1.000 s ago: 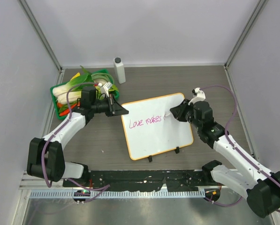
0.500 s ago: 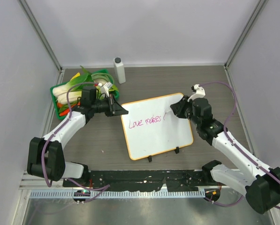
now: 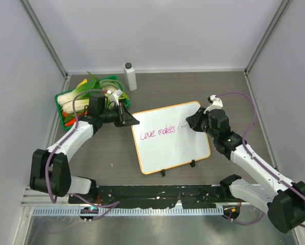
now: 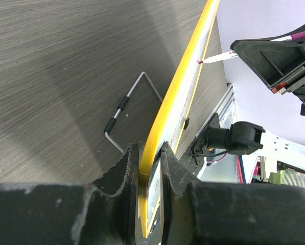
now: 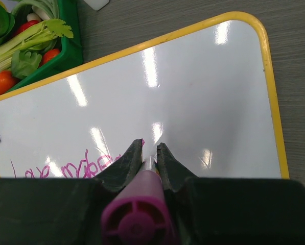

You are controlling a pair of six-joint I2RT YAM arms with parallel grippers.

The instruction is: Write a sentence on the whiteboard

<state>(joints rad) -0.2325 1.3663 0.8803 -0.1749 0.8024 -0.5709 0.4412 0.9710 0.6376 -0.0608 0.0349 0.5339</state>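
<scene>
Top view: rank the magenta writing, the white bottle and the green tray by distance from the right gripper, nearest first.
From the right gripper, shut on the marker:
1. The sentence: just to its left, on the whiteboard.
2. The white bottle: further left, near the back wall.
3. The green tray: farthest, at the far left.

left pincer (image 3: pixel 134 121): clamped, pointing right | right pincer (image 3: pixel 189 124): clamped, pointing left

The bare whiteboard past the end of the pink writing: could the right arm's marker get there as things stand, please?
Probably yes. The right claw holds the marker at the writing's end, and nothing lies on the whiteboard beyond.
</scene>
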